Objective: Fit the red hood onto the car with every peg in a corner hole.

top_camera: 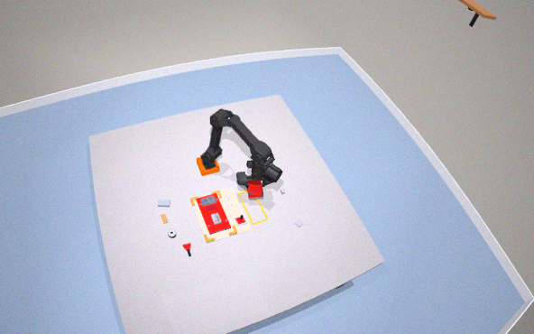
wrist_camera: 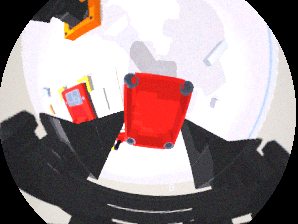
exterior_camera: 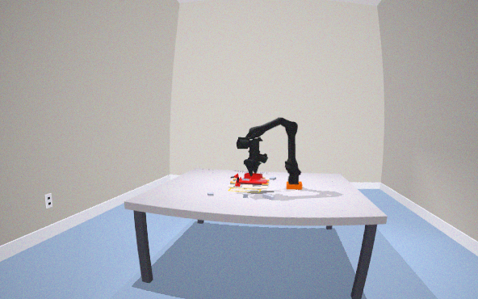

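The hood [top_camera: 255,190] [exterior_camera: 253,176] [wrist_camera: 157,112] sits (snugly) between the claw's fingers.

Can't make out the pegs on the chassis [top_camera: 212,214] [wrist_camera: 80,103] in any view, way too tiny or blurry. The wrist cam only gets part of the orange base [wrist_camera: 95,21], cut off up top, and from the side the jig's [exterior_camera: 237,187] just a smudge to me.

One arm [top_camera: 244,133] [exterior_camera: 291,147], two red-and-black pieces [top_camera: 188,247] (small ones).
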